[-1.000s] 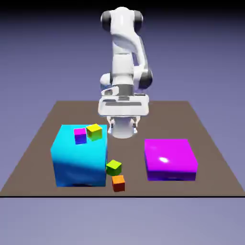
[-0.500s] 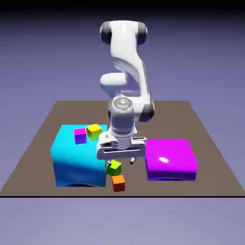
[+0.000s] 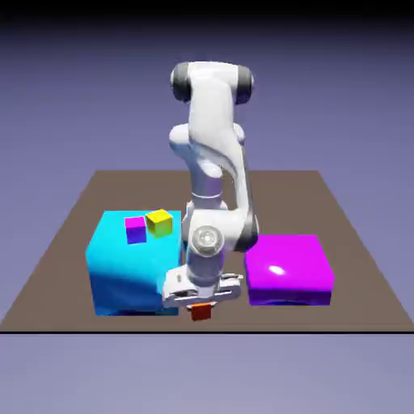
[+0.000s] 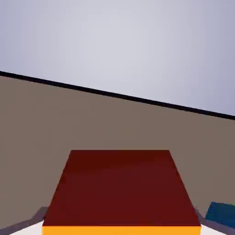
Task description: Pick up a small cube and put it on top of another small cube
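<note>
The small cube is orange-red and sits on the brown table close to its front edge, between the two big blocks. My gripper has come straight down onto it, and the hand hides the cube's top in the exterior view. In the hand view the small cube fills the lower middle, dark red on top with an orange front strip, and it sits between the grey fingertips at the bottom corners. The jaws are shut on it.
A big cyan block stands at the exterior view's left of the hand, with a magenta small cube and a yellow-green small cube on top. A big purple block stands at the right. The table's front edge is just below the gripper.
The arm swung forward and down from above the table's middle to the orange-red cube. The jaws went from open to shut on it. The hand now covers the green cube that lay on the table.
</note>
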`<state>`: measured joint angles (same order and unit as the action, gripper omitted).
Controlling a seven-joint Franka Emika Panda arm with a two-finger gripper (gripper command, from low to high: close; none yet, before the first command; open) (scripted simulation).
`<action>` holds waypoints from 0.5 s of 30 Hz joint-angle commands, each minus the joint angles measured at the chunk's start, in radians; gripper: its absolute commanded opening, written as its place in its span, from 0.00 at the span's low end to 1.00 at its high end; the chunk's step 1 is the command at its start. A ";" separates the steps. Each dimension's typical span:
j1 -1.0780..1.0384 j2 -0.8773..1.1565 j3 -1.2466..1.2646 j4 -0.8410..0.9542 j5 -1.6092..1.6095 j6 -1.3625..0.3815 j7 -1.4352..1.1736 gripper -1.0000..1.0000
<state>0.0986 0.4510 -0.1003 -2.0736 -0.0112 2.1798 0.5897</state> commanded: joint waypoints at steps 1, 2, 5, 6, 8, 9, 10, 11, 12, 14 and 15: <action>-0.017 -0.018 0.034 -0.005 0.012 -0.008 -0.003 0.00; -0.043 -0.055 0.064 -0.012 0.029 -0.033 0.006 0.00; -0.118 -0.163 0.149 -0.030 0.078 -0.110 0.036 0.00; -0.134 -0.200 0.138 -0.032 0.080 -0.145 0.066 0.00; -0.165 -0.272 0.112 -0.035 0.082 -0.217 0.128 0.00; -0.181 -0.308 0.099 -0.036 0.083 -0.253 0.159 0.00; -0.197 -0.345 0.086 -0.038 0.084 -0.289 0.191 0.00; -0.212 -0.381 0.073 -0.039 0.085 -0.324 0.222 0.00; -0.228 -0.417 0.059 -0.041 0.086 -0.360 0.253 0.00; -0.259 -0.490 0.033 -0.044 0.087 -0.432 0.315 0.00; -0.275 -0.526 0.020 -0.045 0.088 -0.468 0.346 0.00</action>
<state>-0.1844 -0.0748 -0.0800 -2.1190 0.0797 1.7122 0.9358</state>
